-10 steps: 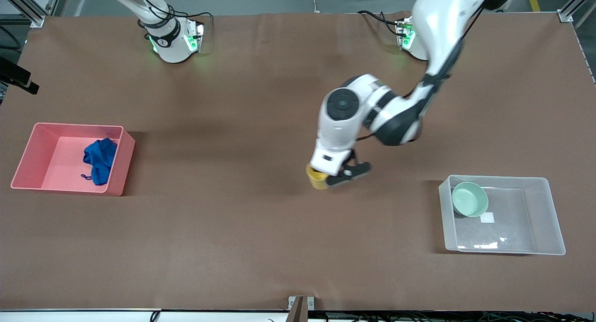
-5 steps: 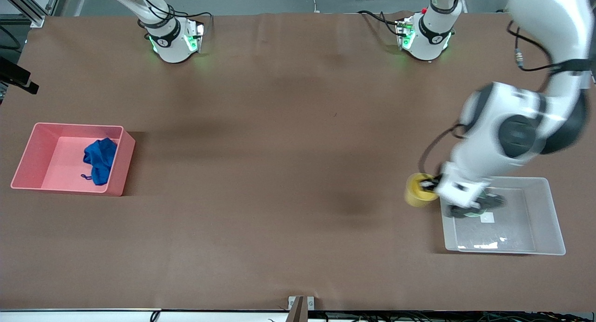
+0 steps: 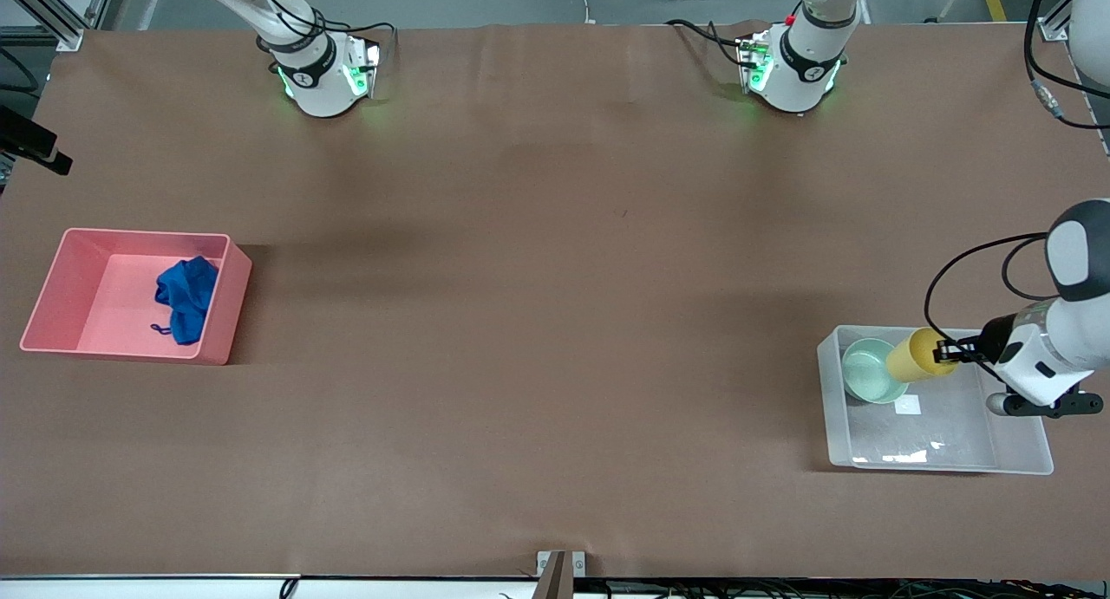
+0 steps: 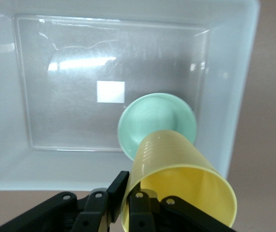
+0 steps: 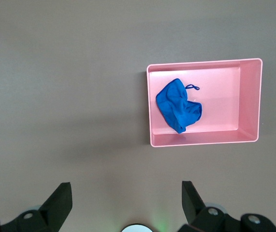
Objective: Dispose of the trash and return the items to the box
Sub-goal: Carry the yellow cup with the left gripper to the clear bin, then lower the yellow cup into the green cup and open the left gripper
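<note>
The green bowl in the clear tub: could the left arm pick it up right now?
Probably not: the left gripper is shut on the yellow cup, which hangs over the green bowl in the clear tub. It would have to drop the cup first.

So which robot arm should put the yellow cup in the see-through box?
The left: its fingers already pinch the yellow plastic cup over the clear plastic tub. The right gripper waits high over the table.

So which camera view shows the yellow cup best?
The left wrist view: the yellow cup is large in it, tilted over the green bowl. The front view shows it small; the right wrist view does not show it.
</note>
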Available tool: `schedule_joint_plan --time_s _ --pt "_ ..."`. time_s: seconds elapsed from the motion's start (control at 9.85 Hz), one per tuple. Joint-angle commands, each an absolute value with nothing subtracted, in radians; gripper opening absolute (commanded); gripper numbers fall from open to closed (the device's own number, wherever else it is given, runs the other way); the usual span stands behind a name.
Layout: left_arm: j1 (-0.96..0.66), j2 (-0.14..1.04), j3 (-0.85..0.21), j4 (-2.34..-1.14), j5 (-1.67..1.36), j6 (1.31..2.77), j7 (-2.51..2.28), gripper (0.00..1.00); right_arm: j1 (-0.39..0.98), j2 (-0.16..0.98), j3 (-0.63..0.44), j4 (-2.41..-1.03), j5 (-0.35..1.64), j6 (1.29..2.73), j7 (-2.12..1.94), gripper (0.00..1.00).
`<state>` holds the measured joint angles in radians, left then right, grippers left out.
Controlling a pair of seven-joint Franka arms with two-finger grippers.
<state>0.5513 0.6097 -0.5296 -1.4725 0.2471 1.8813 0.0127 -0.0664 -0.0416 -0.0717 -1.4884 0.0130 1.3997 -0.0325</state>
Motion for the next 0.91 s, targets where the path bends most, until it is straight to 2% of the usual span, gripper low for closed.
schedule_joint_plan --time_s 0.0,0.41,0.51,0.61,0.81 --pt "0.584 0.708 -0.543 -1.482 0.253 1.897 0.043 0.0 -0.075 -0.038 -0.064 -1.479 0.008 1.391 -0.04 1.0" --pt "0.548 0.796 -0.543 -1.483 0.299 2.06 -0.008 0.0 -0.075 -0.038 -0.064 -1.479 0.008 1.391 -0.04 1.0" --pt "0.548 0.816 -0.543 -1.486 0.363 2.084 -0.041 0.04 -0.075 -0.038 -0.064 -1.479 0.008 1.391 -0.04 1.0" --pt "0.548 0.824 -0.543 -1.486 0.417 2.088 -0.064 0.14 -0.075 -0.038 -0.064 -1.479 0.008 1.391 -0.04 1.0" --pt "0.549 0.824 -0.545 -1.488 0.433 2.085 -0.067 1.0 -0.077 -0.038 -0.064 -1.479 0.008 1.391 -0.04 1.0"
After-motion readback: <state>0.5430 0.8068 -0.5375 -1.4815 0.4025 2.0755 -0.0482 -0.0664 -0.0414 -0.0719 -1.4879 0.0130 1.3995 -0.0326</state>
